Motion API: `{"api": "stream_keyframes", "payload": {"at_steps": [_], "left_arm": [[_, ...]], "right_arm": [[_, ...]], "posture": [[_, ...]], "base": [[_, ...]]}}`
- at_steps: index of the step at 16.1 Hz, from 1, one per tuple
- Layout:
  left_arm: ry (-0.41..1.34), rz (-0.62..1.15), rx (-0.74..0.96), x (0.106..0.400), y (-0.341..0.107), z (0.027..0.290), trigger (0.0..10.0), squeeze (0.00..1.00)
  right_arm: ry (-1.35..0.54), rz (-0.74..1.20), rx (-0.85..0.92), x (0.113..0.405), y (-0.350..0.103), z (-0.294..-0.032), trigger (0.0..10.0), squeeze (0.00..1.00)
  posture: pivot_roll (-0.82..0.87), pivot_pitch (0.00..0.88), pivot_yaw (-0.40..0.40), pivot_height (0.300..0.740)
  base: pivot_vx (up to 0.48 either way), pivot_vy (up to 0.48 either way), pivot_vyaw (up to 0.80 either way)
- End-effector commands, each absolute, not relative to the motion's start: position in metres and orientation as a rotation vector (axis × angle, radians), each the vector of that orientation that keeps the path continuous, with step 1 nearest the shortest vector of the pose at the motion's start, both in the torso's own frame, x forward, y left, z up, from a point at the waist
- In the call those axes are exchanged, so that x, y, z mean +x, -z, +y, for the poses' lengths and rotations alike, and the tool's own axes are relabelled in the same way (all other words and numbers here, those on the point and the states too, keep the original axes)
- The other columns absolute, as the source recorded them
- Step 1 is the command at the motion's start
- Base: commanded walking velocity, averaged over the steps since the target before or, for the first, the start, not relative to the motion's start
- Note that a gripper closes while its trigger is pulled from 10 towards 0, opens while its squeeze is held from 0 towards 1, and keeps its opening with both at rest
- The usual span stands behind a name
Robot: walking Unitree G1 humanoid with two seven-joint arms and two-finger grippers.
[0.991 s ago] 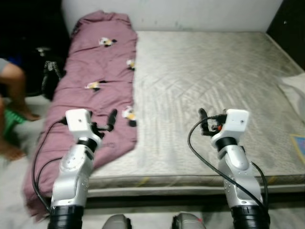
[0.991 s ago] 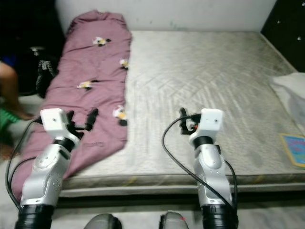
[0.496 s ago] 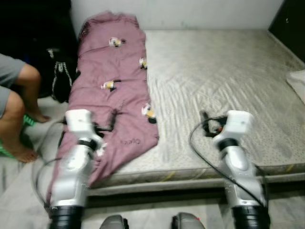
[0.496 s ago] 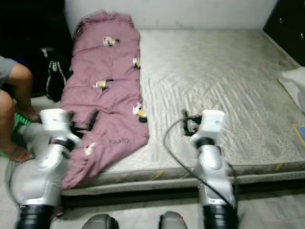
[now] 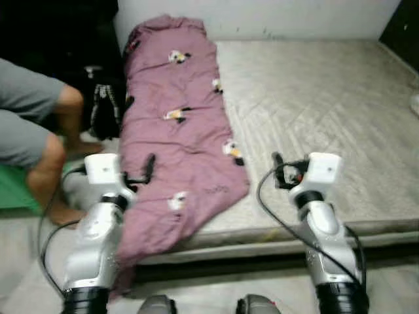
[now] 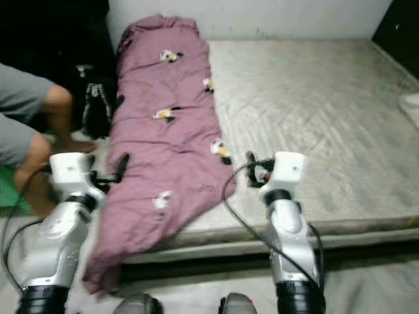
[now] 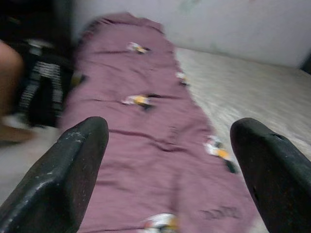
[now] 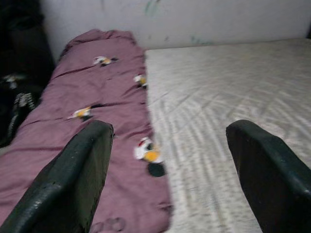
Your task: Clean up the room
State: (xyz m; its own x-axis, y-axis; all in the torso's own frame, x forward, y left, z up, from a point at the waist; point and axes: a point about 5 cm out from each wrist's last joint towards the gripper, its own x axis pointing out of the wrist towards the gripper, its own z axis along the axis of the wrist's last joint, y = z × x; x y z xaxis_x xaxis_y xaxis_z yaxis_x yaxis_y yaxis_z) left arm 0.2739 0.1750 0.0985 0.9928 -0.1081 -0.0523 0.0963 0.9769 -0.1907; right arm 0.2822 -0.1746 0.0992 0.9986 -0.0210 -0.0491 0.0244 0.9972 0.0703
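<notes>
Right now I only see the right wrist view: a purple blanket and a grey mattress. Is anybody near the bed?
Observer: Yes. A person sits on a low green stool beside the bed's left side, knees bent.
Operator: Does the blanket stay on the bed?
Observer: No. The purple blanket hangs off the near left corner of the mattress, down toward the floor.
Operator: Is the other gripper holding anything?
Observer: No. The left gripper is open above the blanket, holding nothing.
</notes>
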Motion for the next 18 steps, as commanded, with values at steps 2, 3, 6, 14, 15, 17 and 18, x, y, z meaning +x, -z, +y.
{"api": "stream_keyframes", "payload": {"at_steps": [2,3,6,14,15,17,18], "left_arm": [[0.102,0.022,-0.109,0.27,-0.1,0.174,10.0,0.0],[0.097,0.019,-0.1,0.269,-0.1,0.175,10.0,0.0],[0.041,0.017,0.064,0.264,-0.099,0.187,10.0,0.0],[0.041,0.046,0.081,0.254,-0.092,0.191,10.0,0.0],[0.036,0.043,0.062,0.256,-0.093,0.191,10.0,0.0],[0.038,0.032,0.067,0.256,-0.094,0.191,10.0,0.0],[0.04,0.029,0.076,0.256,-0.095,0.192,10.0,0.0]], "right_arm": [[0.036,0.047,0.072,0.277,-0.099,-0.182,10.0,0.0],[0.037,0.049,0.075,0.276,-0.098,-0.183,10.0,0.0],[0.075,0.067,0.098,0.271,-0.092,-0.184,10.0,0.0],[0.06,0.066,0.084,0.27,-0.094,-0.183,10.0,0.0],[0.066,0.056,0.086,0.272,-0.097,-0.184,10.0,0.0],[0.066,0.045,0.076,0.274,-0.1,-0.185,10.0,0.0],[0.065,0.039,0.074,0.275,-0.102,-0.185,10.0,0.0]], "posture": [[-0.04,0.039,-0.006,0.74],[-0.04,0.039,-0.006,0.74],[-0.02,0.073,-0.002,0.74],[-0.02,0.099,-0.002,0.74],[-0.02,0.102,0.002,0.74],[-0.03,0.11,0.003,0.74],[-0.03,0.114,0.003,0.74]], "base": [[0.0,0.0,0.0],[0.0,0.0,0.0],[0.0,0.0,0.0],[0.0,0.0,-0.52],[0.0,0.0,0.0],[0.0,0.0,0.0],[0.0,0.0,0.0]]}}
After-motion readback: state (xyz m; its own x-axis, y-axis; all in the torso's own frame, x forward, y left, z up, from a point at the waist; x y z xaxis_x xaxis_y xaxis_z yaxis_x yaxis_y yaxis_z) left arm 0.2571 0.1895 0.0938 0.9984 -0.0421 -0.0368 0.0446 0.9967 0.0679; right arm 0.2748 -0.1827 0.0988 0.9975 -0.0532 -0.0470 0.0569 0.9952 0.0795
